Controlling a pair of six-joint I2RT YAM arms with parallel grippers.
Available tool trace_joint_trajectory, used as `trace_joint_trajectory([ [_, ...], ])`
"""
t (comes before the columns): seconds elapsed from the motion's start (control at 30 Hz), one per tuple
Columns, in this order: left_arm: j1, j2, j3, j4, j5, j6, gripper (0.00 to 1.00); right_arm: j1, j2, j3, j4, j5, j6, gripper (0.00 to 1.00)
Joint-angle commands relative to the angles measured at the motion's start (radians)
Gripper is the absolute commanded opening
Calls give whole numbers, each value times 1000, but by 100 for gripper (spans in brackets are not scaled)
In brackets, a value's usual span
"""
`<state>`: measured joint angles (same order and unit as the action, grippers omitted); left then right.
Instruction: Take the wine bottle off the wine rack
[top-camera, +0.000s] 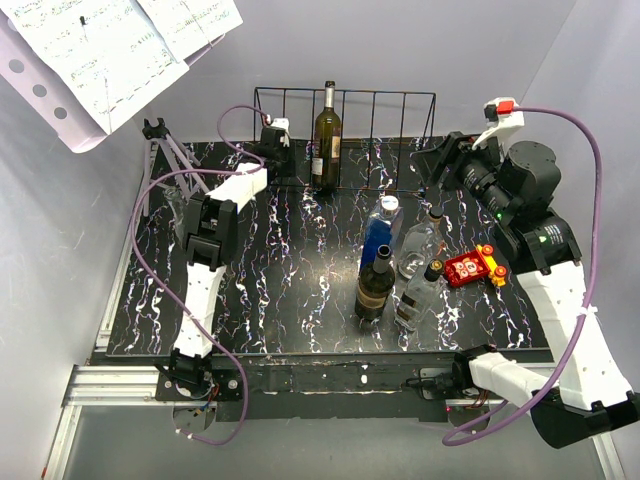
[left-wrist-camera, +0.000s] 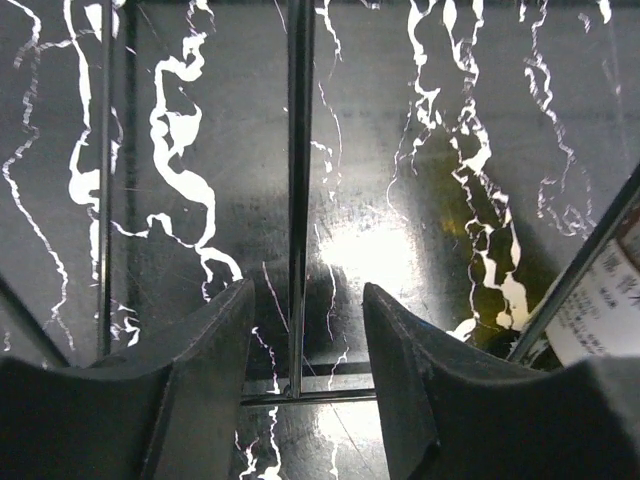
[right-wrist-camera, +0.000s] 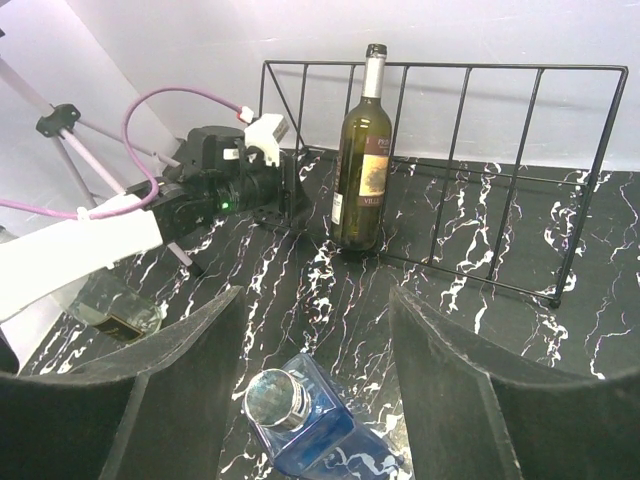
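The wine bottle is dark green with a light label. It stands upright inside the black wire wine rack at the back of the table, near its left end. My left gripper is open at the rack's left end, left of the bottle. In the left wrist view, a vertical rack bar stands between its fingers, and the bottle's label shows at the right edge. My right gripper is open and empty, right of the bottle. Its view shows the bottle and the rack ahead.
A blue bottle sits below my right fingers. A clear bottle, a dark bottle and another bottle stand mid-table. A red toy lies to the right. A tripod with sheet music stands back left.
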<state>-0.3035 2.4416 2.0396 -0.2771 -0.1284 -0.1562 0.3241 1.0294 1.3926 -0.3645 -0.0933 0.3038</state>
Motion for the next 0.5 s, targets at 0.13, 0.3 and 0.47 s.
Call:
trace_joint_trajectory([
  [0.13, 3, -33, -47, -25, 21, 12, 26, 4, -2, 17, 53, -6, -2, 66],
  [0.3, -3, -136, -191, 21, 50, 79, 0, 4, -12, 11, 62, -16, 4, 66],
  [0.47, -6, -249, -340, 52, 169, 190, 0, 4, -34, -3, 71, -19, 9, 66],
])
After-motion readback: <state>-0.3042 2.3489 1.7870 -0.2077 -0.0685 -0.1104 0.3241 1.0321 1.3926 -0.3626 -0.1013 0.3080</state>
